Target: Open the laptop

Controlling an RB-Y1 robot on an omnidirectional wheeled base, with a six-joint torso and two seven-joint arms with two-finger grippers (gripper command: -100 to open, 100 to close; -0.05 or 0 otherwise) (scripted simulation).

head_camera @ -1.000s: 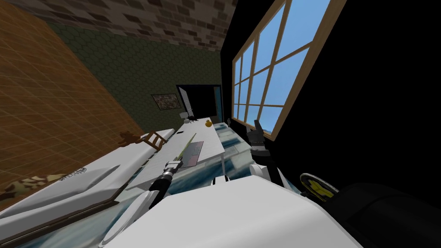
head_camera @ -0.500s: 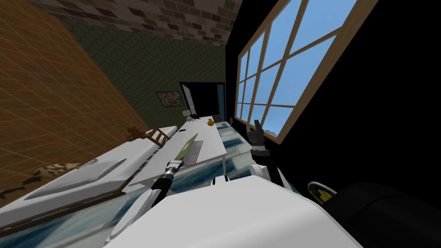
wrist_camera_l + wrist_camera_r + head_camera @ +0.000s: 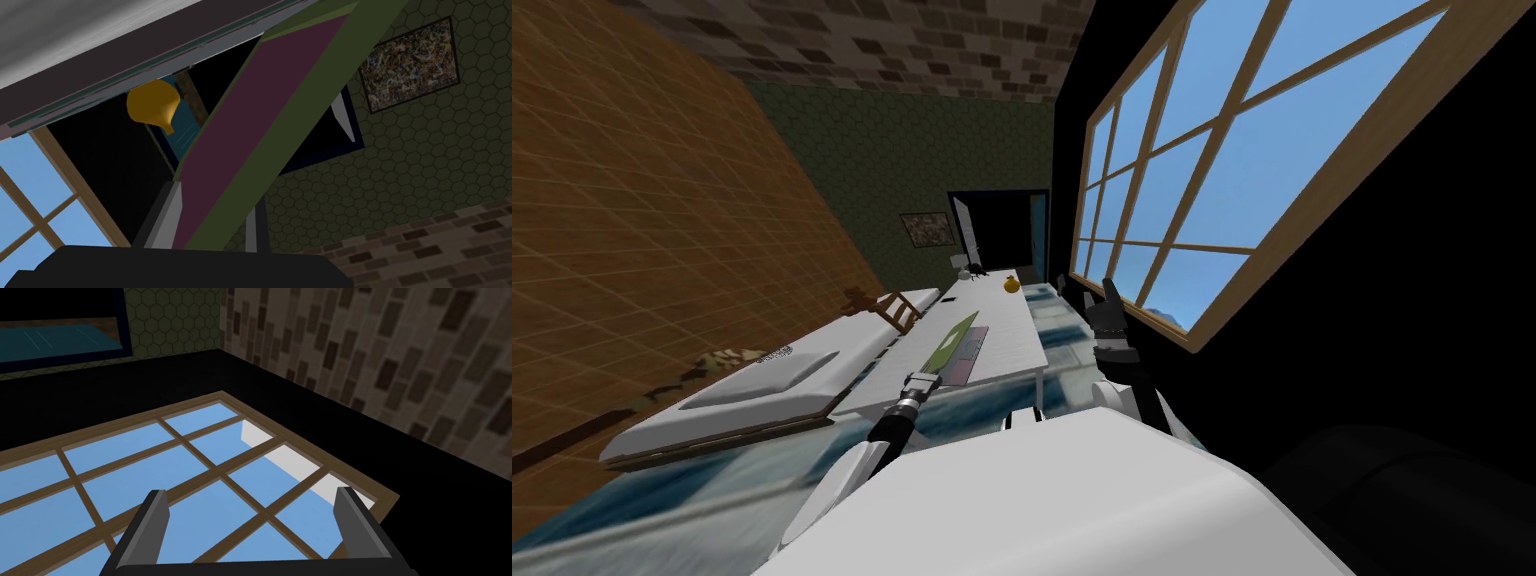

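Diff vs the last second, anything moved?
The laptop lid tipped back down, showing more of its green back, with the left gripper shut on its edge. My head view shifted too. The right gripper stayed open, raised by the window.

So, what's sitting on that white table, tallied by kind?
On the table:
laptop: 1
yellow vase: 1
white item: 1, too small to name
dark item: 2, too small to name
Total: 5
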